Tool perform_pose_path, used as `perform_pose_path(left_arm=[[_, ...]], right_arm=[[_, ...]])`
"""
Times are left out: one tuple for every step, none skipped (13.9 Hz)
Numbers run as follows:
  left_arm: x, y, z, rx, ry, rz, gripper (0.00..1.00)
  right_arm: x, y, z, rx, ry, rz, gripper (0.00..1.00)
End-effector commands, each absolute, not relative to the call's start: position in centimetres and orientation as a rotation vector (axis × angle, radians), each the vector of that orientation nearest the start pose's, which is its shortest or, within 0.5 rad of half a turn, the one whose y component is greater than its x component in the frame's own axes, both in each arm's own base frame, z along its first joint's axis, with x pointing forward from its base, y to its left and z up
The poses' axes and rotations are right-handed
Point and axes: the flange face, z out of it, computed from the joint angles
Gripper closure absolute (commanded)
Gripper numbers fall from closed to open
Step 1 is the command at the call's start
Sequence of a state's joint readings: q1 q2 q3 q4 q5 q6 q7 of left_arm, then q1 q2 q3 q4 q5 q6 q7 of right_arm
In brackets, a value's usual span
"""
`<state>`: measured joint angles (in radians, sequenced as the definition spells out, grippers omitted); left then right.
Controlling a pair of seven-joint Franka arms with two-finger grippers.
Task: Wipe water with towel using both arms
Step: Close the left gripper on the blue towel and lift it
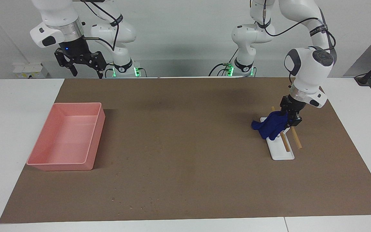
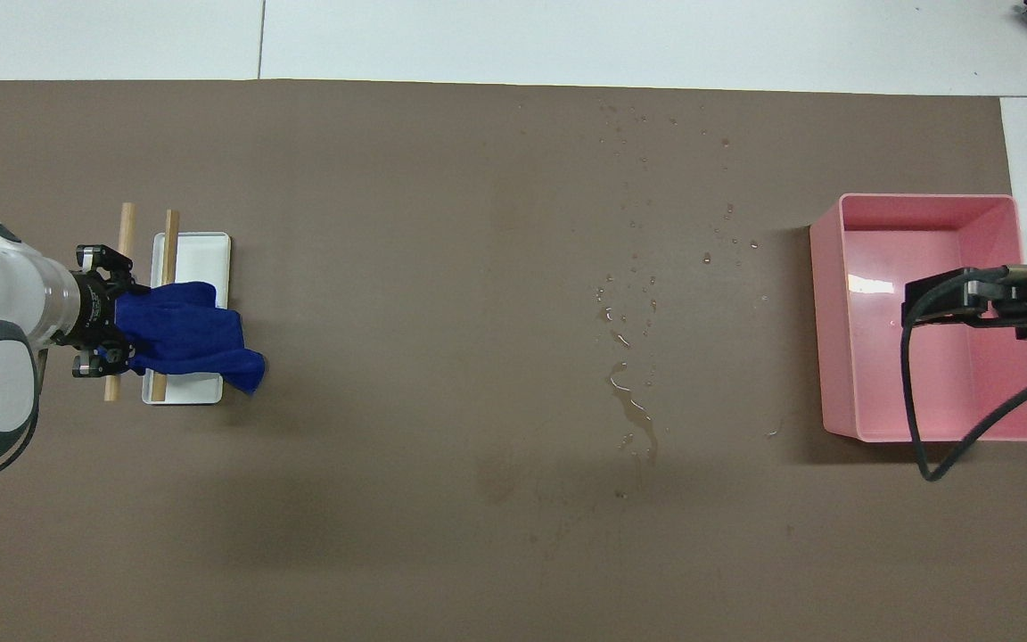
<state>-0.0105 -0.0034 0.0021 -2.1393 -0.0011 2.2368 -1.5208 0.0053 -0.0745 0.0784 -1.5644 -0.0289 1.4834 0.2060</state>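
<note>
Now the left hand [image 1: 288, 118] pinches the towel [image 1: 269, 126] over the white tray [image 1: 280, 149]; lift clear before crossing to the water [image 2: 631, 406]. The right hand [image 1: 81, 66] waits, spread.

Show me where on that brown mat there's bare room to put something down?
The widest dry stretch lies between the white rectangular tray under the bunched royal-blue towel and the spilled water droplets mid-mat. It's crowded around that tray, with two wooden sticks and the left gripper. The pink plastic bin fills the other end.

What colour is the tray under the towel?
White; the tray under the towel shows best in the overhead view.
</note>
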Motion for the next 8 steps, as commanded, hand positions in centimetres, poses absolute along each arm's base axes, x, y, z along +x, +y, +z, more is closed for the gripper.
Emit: perform_pose_path(left_arm=[[54.8, -0.6, 41.7, -2.342, -2.181, -0.098, 0.51], [54.8, -0.7, 41.6, -2.341, -2.180, -0.096, 0.55], [54.9, -0.7, 41.9, -2.344, -2.182, -0.102, 0.57], [54.9, -0.7, 42.0, -2.340, -2.179, -0.093, 0.59], [55.1, -0.7, 42.4, -2.342, -2.175, -0.091, 0.64], [55.2, -0.6, 43.0, -2.339, -2.174, -0.086, 0.70], [55.4, -0.7, 43.5, -2.340, -2.172, -0.084, 0.73], [55.7, -0.8, 44.2, -2.341, -2.170, -0.084, 0.76]], right_arm=[[51.3, 4.0, 66.0, -3.181, 0.193, -0.005, 0.00], [51.3, 4.0, 66.1, -3.180, 0.193, -0.007, 0.00], [51.3, 4.0, 66.1, -3.180, 0.193, -0.007, 0.00], [51.3, 4.0, 66.1, -3.180, 0.193, -0.007, 0.00], [51.3, 4.0, 66.0, -3.181, 0.193, -0.005, 0.00], [51.3, 4.0, 66.0, -3.181, 0.193, -0.005, 0.00], [51.3, 4.0, 66.0, -3.181, 0.193, -0.005, 0.00], [51.3, 4.0, 66.0, -3.181, 0.193, -0.005, 0.00]])
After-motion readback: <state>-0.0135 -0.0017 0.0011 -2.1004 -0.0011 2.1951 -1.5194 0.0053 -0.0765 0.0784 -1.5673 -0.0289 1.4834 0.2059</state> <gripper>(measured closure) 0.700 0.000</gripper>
